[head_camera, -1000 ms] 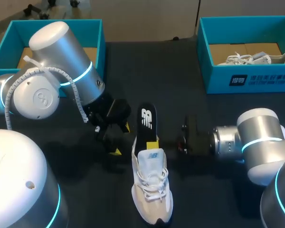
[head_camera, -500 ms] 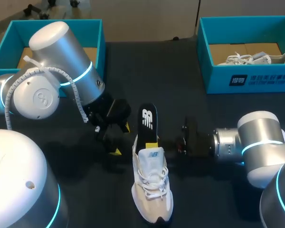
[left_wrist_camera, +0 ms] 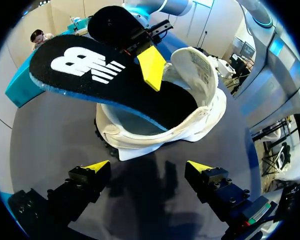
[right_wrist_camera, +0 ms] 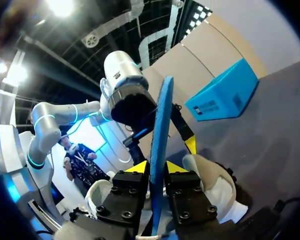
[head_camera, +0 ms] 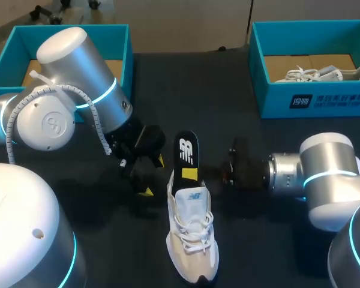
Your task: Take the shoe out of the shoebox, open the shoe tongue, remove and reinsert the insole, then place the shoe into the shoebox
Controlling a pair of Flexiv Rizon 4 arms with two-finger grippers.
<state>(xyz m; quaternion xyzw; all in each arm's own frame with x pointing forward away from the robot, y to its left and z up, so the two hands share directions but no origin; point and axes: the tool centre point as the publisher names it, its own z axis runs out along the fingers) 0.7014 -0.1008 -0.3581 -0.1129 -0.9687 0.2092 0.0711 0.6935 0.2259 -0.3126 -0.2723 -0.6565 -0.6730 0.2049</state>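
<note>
The insole step is in hand. The white lace-up sneaker point(head_camera: 192, 240) lies on the dark counter point(head_camera: 240, 132) in the lower middle of the head view, toe toward the bottom edge and well apart from both boxes. Its padded white tongue point(left_wrist_camera: 196, 60) stands lifted clear of the opening. The black foam insole with a blue edge and white logo point(head_camera: 186, 150) rises out of the heel opening toward the frame's centre. In the left wrist view its front end sits inside the sneaker while its heel end juts into the air.

The right hand point(right_wrist_camera: 157, 169), entering from the right of the frame, pinches the insole edge-on, with a yellow tip pressed to each face. The left hand point(left_wrist_camera: 149, 167) is spread wide and holds nothing. It sits just left of the sneaker's heel in the head view, and the heel lies ahead of its tips, untouched.

I cannot tell whether the insole is coming out or going back in. Either way, the next move probably calls for travel along the insole's own length, with the left hand staying open beside the heel.

For the final placing, the empty teal cardboard shoebox point(head_camera: 120, 42) at upper left looks the likely home. The second teal box point(head_camera: 312, 99) at upper right already holds another pale shoe point(head_camera: 321, 73).
</note>
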